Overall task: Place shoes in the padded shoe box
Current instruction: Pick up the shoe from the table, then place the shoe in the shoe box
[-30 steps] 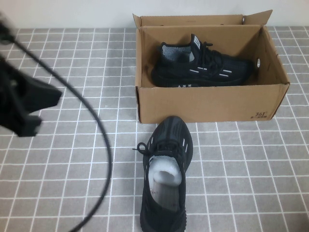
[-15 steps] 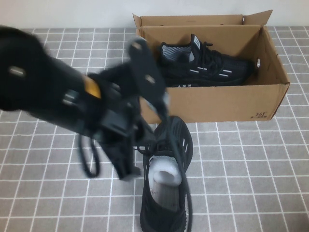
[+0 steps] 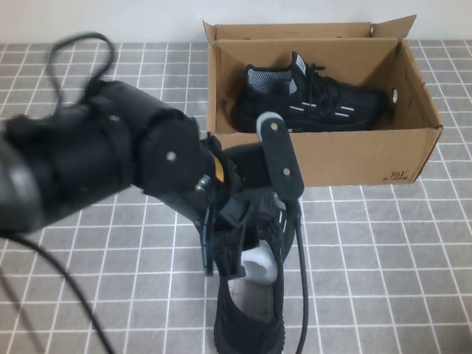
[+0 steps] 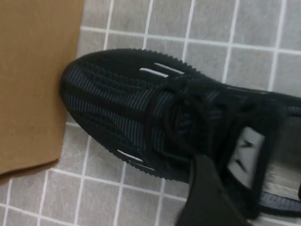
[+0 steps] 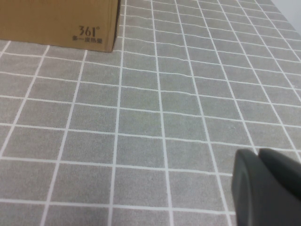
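Note:
One black knit sneaker (image 3: 310, 99) stands upright inside the brown cardboard shoe box (image 3: 324, 156). The other sneaker (image 3: 249, 313) stands on the tiled table in front of the box, toe against the box wall. My left gripper (image 3: 247, 210) hangs over this sneaker's laces and tongue, open. The left wrist view shows the sneaker (image 4: 141, 108) close up with one dark finger (image 4: 207, 197) beside its tongue. My right gripper (image 5: 257, 154) is shut and empty, low over bare tiles; it is out of the high view.
The box's printed corner (image 5: 56, 23) shows in the right wrist view. The box flaps (image 3: 295, 31) stand open at the back. A black cable (image 3: 74, 44) loops over the left arm. Grey tiled surface lies all around.
My left arm has swung in from the left edge to over the sneaker in front of the box. Both sneakers and the box have stayed put.

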You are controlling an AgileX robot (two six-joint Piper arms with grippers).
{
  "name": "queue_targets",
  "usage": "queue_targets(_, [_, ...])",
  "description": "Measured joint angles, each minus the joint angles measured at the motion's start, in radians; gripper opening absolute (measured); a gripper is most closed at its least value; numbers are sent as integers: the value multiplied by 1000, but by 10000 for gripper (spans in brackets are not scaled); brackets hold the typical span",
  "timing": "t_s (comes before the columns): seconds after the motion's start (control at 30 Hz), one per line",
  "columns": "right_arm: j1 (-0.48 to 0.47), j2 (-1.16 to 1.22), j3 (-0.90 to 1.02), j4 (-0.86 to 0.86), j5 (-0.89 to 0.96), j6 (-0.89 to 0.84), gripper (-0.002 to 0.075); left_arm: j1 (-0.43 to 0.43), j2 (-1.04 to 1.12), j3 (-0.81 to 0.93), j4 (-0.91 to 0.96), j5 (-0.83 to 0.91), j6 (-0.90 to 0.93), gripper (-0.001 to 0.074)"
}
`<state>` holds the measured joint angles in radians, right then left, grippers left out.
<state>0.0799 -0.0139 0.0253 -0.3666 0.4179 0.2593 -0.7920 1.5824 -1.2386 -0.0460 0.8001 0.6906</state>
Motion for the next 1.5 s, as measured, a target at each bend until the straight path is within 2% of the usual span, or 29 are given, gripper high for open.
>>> queue_targets(0.2, [0, 0, 0, 0, 0, 0, -8, 0, 83, 0, 46, -48, -3, 354])
queue_targets(0.27, [0, 0, 0, 0, 0, 0, -8, 0, 98, 0, 46, -52, -20, 300])
queue_targets(0.33, [0, 0, 0, 0, 0, 0, -8, 0, 104, 0, 46, -54, -29, 175])
queue_targets(0.4, [0, 0, 0, 0, 0, 0, -8, 0, 105, 0, 46, -54, -32, 81])
queue_targets(0.5, [0, 0, 0, 0, 0, 0, -8, -4, 106, -10, 27, -35, -34, 23])
queue_targets(0.67, [0, 0, 0, 0, 0, 0, -8, -4, 112, -93, -44, 60, -113, 9])
queue_targets(0.93, [0, 0, 0, 0, 0, 0, -8, -4, 119, -348, -130, 261, -521, 6])
queue_targets(1.07, [0, 0, 0, 0, 0, 0, -8, -4, 119, -474, -137, 299, -730, 6])
queue_targets(1.2, [0, 0, 0, 0, 0, 0, -8, -4, 119, -556, -135, 243, -871, 5])
queue_targets(1.5, [0, 0, 0, 0, 0, 0, -8, 9, 156, -572, -47, -67, -1079, 5])
